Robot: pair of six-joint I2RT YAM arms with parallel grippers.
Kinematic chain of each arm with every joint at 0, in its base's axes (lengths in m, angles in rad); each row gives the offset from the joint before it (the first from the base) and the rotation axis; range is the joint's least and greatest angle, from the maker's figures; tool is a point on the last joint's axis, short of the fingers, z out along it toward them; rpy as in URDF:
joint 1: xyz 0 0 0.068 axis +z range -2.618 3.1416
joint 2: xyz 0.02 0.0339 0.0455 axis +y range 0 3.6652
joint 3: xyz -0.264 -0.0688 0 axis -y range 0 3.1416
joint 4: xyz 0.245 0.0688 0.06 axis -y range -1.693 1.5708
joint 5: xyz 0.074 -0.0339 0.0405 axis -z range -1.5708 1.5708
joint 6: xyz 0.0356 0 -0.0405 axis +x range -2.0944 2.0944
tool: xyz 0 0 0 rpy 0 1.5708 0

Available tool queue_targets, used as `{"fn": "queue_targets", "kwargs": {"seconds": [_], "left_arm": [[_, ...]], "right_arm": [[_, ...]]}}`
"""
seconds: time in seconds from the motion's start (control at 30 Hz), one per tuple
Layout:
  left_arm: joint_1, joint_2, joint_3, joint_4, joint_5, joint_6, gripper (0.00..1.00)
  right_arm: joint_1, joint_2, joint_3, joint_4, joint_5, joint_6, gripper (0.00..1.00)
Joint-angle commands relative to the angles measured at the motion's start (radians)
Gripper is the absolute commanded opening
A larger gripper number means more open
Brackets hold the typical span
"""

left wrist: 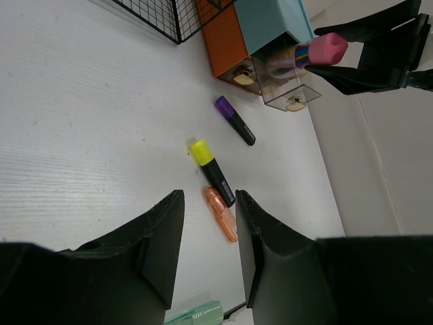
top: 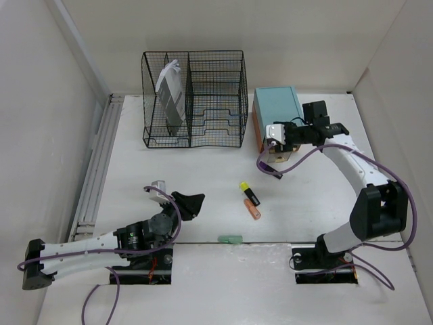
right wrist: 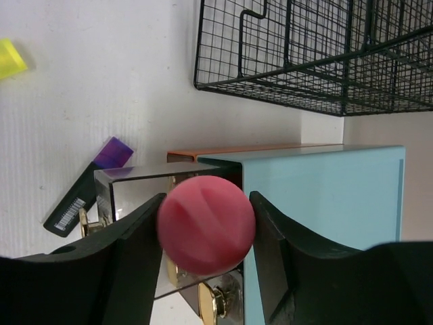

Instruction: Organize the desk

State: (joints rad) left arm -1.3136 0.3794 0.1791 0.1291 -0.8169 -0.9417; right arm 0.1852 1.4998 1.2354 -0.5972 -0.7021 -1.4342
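The desk (top: 203, 162) is a white tabletop. My right gripper (right wrist: 206, 227) is part open around a pink-capped item at the pulled-out clear drawer (right wrist: 135, 183) of the teal-topped drawer box (top: 277, 105). In the left wrist view the item's coloured body reaches into that drawer (left wrist: 287, 84). My left gripper (left wrist: 208, 198) is open and empty, well above the desk near a yellow-capped black marker (left wrist: 213, 169) and an orange clip-like piece (left wrist: 222, 213). A purple-capped marker (left wrist: 235, 120) lies in front of the drawers.
A black wire rack (top: 195, 98) stands at the back with a white-and-grey packet (top: 170, 91) in its left slot. A pale green item (top: 230, 238) lies at the desk's front edge. White walls border the desk on three sides.
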Motion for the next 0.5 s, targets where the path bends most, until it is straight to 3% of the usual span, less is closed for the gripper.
{"fn": "queue_targets", "kwargs": {"seconds": [0.0, 0.13, 0.47], "left_arm": [[-0.003, 0.003, 0.013, 0.001, -0.019, -0.003, 0.33], [-0.003, 0.003, 0.013, 0.001, -0.019, -0.012, 0.33], [-0.003, 0.003, 0.013, -0.008, -0.019, -0.012, 0.33]], "right_arm": [[0.000, -0.024, 0.033, 0.004, -0.004, -0.028, 0.59], [0.000, -0.044, 0.033, -0.016, -0.022, -0.037, 0.68], [0.000, -0.096, 0.052, -0.107, -0.060, -0.055, 0.70]]}}
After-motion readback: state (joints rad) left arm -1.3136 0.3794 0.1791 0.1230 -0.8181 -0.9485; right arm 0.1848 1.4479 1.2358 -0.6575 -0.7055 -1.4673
